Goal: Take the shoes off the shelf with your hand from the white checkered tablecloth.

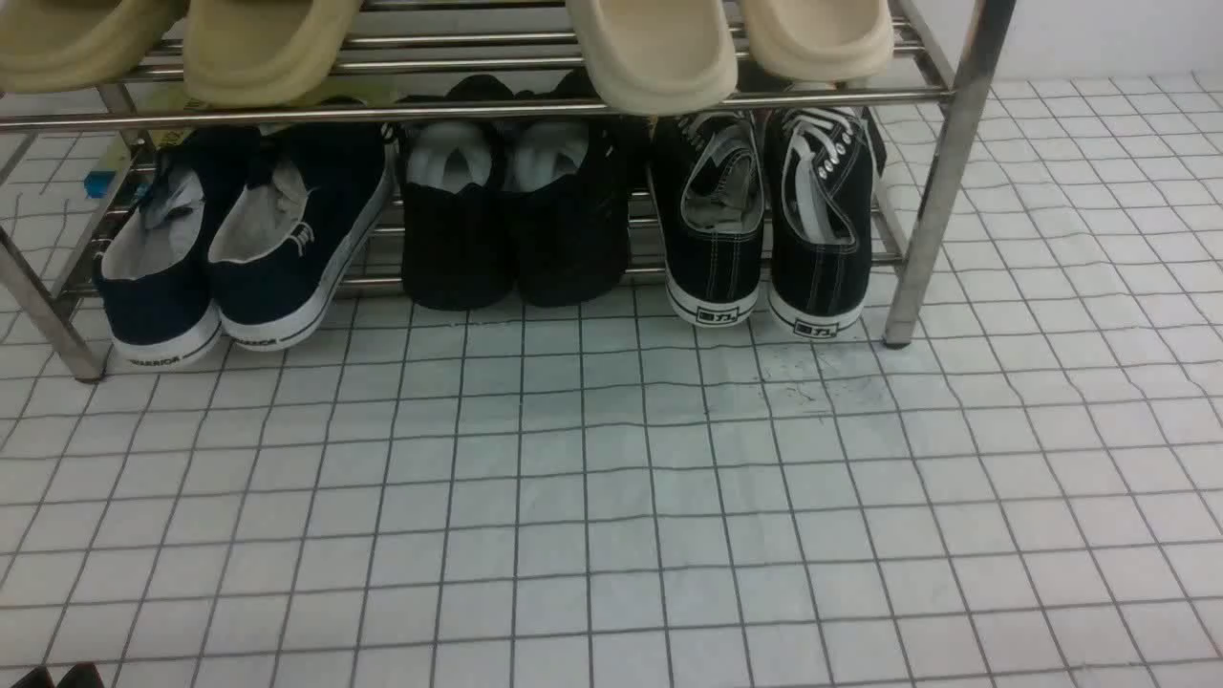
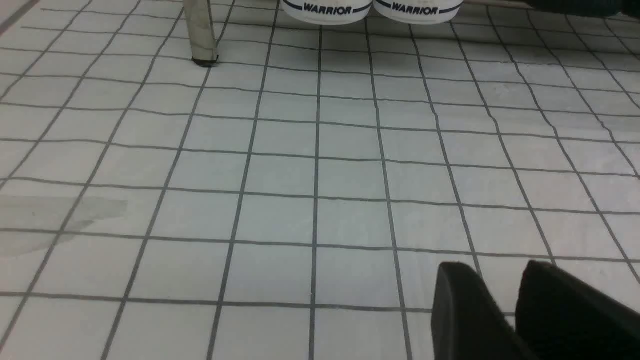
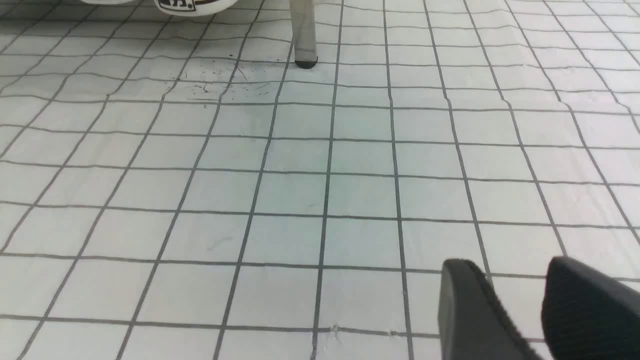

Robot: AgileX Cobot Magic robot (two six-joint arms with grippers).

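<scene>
The black canvas sneakers (image 1: pixel 764 225) with white laces stand on the lower tier at the right end of the steel shelf (image 1: pixel 941 182), heels toward me. One white heel edge shows in the right wrist view (image 3: pixel 187 5), beside a shelf leg (image 3: pixel 304 30). The white checkered tablecloth (image 1: pixel 611 497) lies under everything. My left gripper (image 2: pixel 492 267) is slightly open and empty, low over the cloth; its tips show at the bottom left of the front view (image 1: pixel 55 677). My right gripper (image 3: pixel 510 262) is open and empty over the cloth, well short of the sneakers.
Navy slip-ons (image 1: pixel 239 248) with white soles sit at the shelf's left; their heels show in the left wrist view (image 2: pixel 370 7). Plain black shoes (image 1: pixel 511 220) with white stuffing sit in the middle. Beige slippers (image 1: pixel 650 48) lie on the upper tier.
</scene>
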